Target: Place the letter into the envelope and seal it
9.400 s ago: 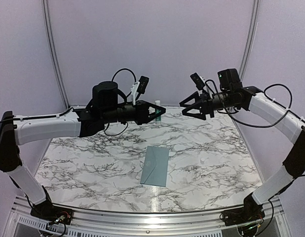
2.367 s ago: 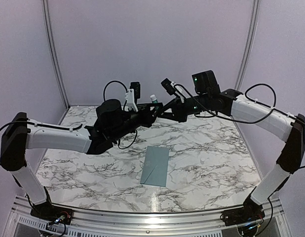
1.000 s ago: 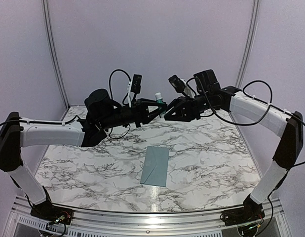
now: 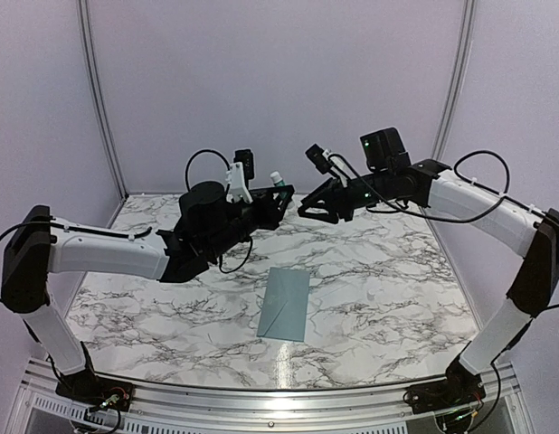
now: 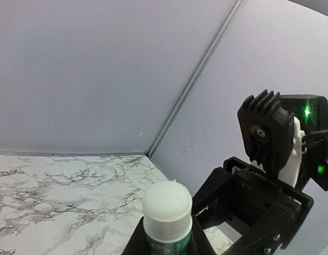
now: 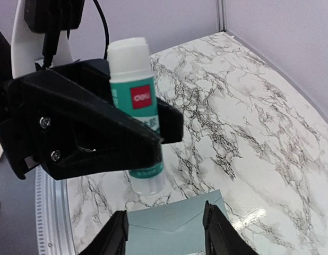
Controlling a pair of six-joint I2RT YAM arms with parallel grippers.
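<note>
Glue stick held aloft by the left arm; envelope flat on the table.

Top external view: the envelope (image 4: pixel 286 304) lies on the marble table (image 4: pixel 397 298), well below both raised arms. The left gripper (image 4: pixel 278 199) is clamped on a glue stick (image 4: pixel 276 179) whose white cap stands up. The right gripper (image 4: pixel 308 208) sits just beside it, jaws parted and holding nothing visible. The letter cannot be made out.
Left wrist view: the glue stick's (image 5: pixel 167 212) white cap rises between the left fingers; the right gripper (image 5: pixel 249 218) is close opposite.
Right wrist view: the left gripper (image 6: pixel 148 133) closes around the green-labelled glue stick (image 6: pixel 136 114); the right fingertips (image 6: pixel 117 234) stand apart, empty, with the envelope (image 6: pixel 180 226) seen beyond them.
</note>
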